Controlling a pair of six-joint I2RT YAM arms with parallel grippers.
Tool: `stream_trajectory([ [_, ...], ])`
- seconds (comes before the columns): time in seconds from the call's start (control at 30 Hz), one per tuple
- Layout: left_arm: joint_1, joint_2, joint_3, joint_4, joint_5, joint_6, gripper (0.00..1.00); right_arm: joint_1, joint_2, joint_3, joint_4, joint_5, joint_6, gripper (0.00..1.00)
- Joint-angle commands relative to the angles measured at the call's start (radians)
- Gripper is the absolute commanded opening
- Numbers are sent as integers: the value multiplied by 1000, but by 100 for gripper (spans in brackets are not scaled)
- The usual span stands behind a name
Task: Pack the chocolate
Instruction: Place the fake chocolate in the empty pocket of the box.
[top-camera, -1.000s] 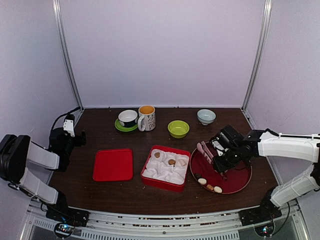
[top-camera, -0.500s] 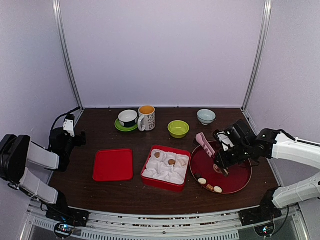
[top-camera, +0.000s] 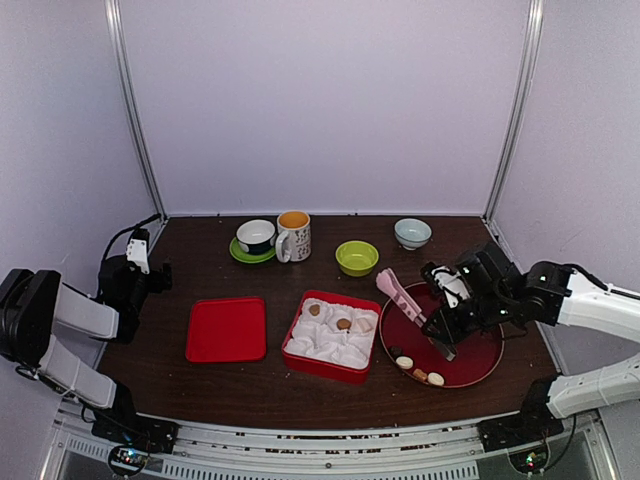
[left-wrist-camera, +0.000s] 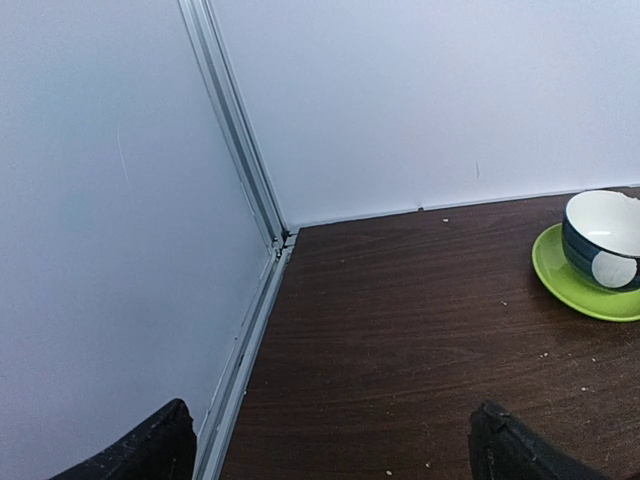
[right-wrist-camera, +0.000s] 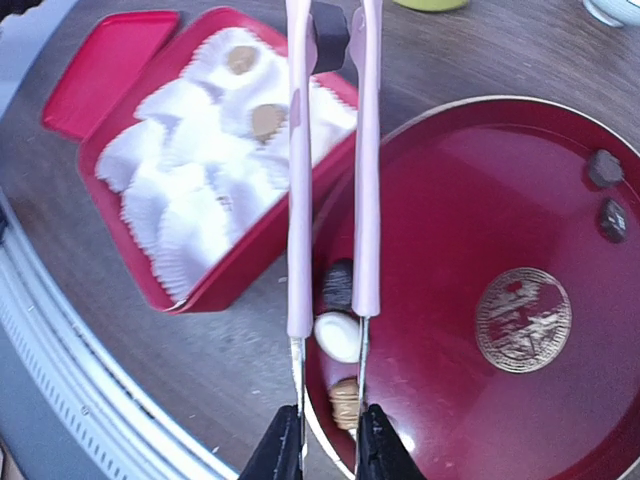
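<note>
Here, right fingers (right-wrist-camera: 281, 456) clamp pink tongs (right-wrist-camera: 364, 200) pinching a small dark square chocolate (right-wrist-camera: 328, 25); left fingers (left-wrist-camera: 506, 446) gape wide.

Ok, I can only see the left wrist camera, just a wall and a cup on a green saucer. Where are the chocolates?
Observer: Several chocolates lie on a round red plate, at the right of the table.
Operator: Is something grabbing them?
Observer: Yes, the right gripper holds pink tongs, and their tips pinch one dark chocolate.
Operator: Where will it go?
Observer: Probably into the red box beside the plate; a few of its white paper cups hold sweets.
</note>
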Motion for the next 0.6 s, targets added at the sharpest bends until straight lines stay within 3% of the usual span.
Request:
stream_trajectory([
  [0.0, 10, 6, 11, 57, 8, -4, 98, 58, -38, 17, 47, -71, -27, 20],
  [0.57, 10, 5, 12, 57, 8, -5, 98, 193, 211, 94, 85, -61, -80, 17],
])
